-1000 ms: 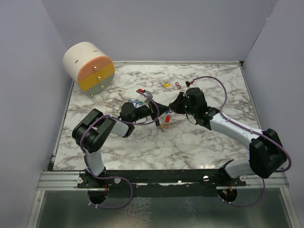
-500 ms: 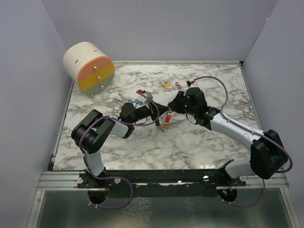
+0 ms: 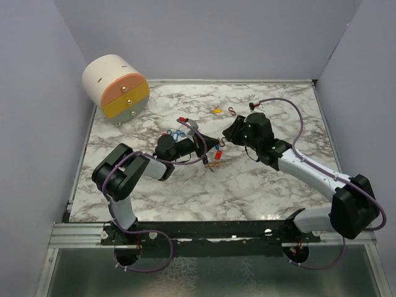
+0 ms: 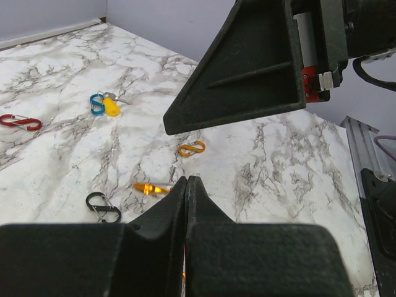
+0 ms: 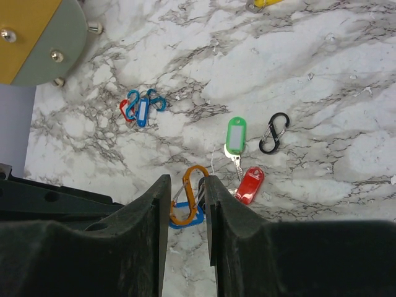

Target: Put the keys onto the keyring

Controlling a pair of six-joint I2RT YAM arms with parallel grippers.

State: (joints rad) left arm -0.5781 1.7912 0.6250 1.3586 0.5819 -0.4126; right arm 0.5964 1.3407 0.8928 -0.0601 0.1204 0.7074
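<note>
Right end effector [image 5: 185, 183] near green key [image 5: 235, 134]

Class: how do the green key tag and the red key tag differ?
The green key tag shows a white label window; the red key tag looks solid red. The green tag points up the picture; the red tag slants. Both lie on the marble table.

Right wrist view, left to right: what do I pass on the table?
Drawers → blue tag → green tag → black clip.
</note>
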